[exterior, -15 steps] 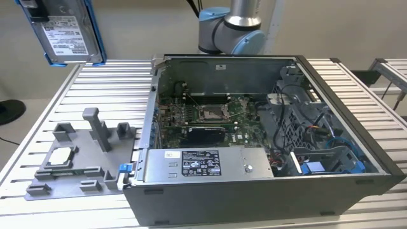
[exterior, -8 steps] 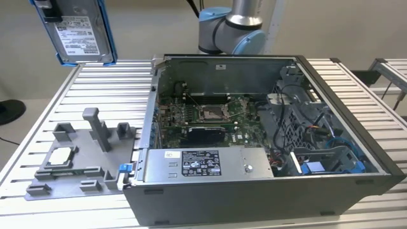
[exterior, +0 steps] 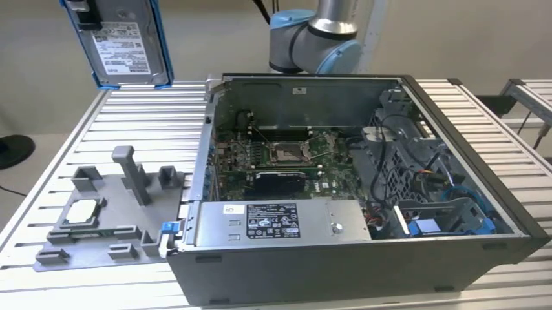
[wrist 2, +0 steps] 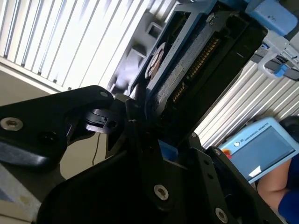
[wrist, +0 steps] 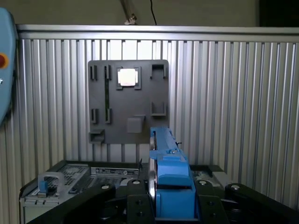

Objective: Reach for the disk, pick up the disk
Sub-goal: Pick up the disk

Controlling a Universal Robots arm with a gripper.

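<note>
Right up close in the first wrist view, the gripper [wrist: 172,209] has its black fingers [wrist: 138,203] closed on the disk [wrist: 170,179], one on each side of the bright blue frame, so the disk shows edge-on between them. The second wrist view gives the same hold from the side (the disk's underside and its row of connector pins face the lens). Past the disk in the first wrist view come a corner of the open computer case [wrist: 56,179] and then the ribbed metal worktop [wrist: 224,93]. A grey fixture plate [wrist: 128,100] lies flat on the worktop, with a small white-topped chip [wrist: 127,77] seated in one of its pockets. In the second wrist view, a light-blue teach pendant [wrist 2: 261,147] sits beyond the worktop's edge, with a person's blue sleeve [wrist 2: 285,196] beside it. In the exterior view the case stands nearest, its side off. A silver power supply [exterior: 276,223] runs along the near wall, a blue drive cage [exterior: 440,226] sits toward the exterior view's right, and the motherboard [exterior: 276,155] lies deeper in. The fixture plate rests just beside the case on the exterior view's left. Farther back, the disk hangs upright in the air above the worktop's far corner on that side, label toward the camera, well apart from case and plate. Behind the case's far wall rises the robot arm [exterior: 315,39].
</note>
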